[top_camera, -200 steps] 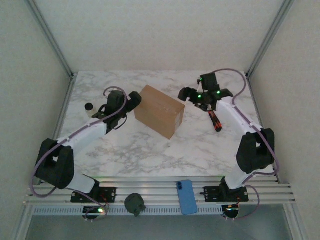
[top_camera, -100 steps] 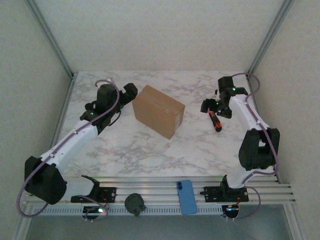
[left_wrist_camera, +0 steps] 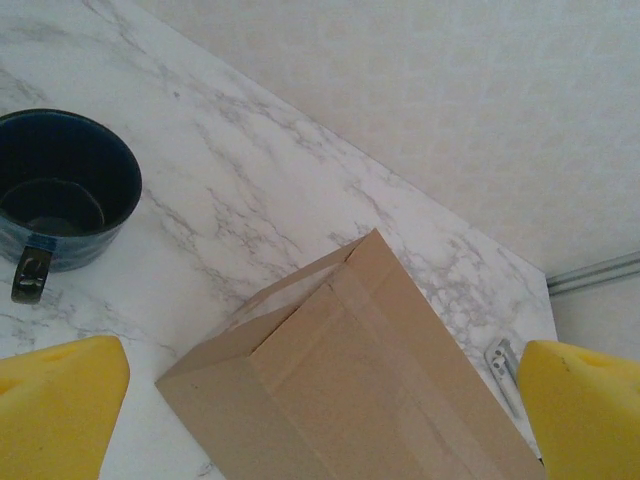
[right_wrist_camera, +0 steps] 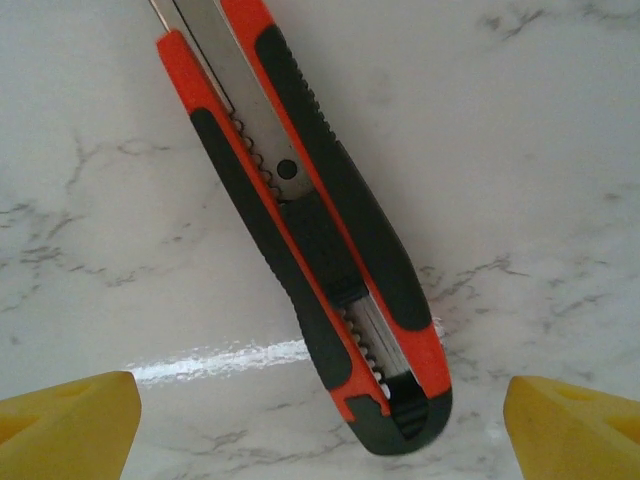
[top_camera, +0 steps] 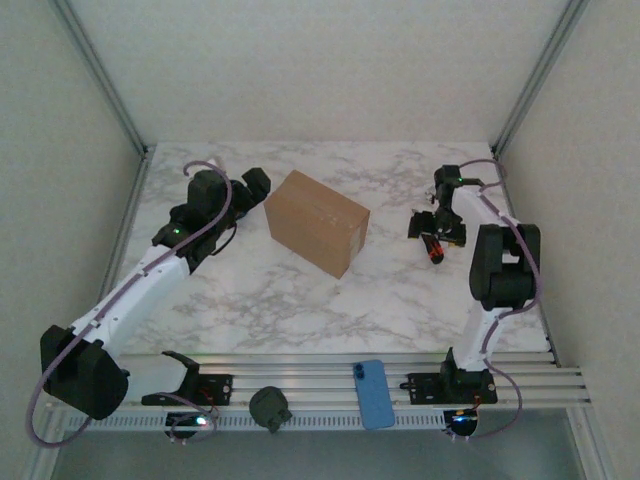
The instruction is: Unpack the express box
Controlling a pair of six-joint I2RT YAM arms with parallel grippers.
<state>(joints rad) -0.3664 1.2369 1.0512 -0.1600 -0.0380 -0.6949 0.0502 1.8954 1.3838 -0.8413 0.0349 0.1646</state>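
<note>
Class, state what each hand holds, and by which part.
Nothing is held: right hand open above the utility knife, left hand open near the express box.

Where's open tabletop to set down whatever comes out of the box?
Widest bare marble: the near strip between the express box and the table edge. A narrower strip runs behind the box. Crowded: the mug by the left gripper, the utility knife under the right gripper.
</note>
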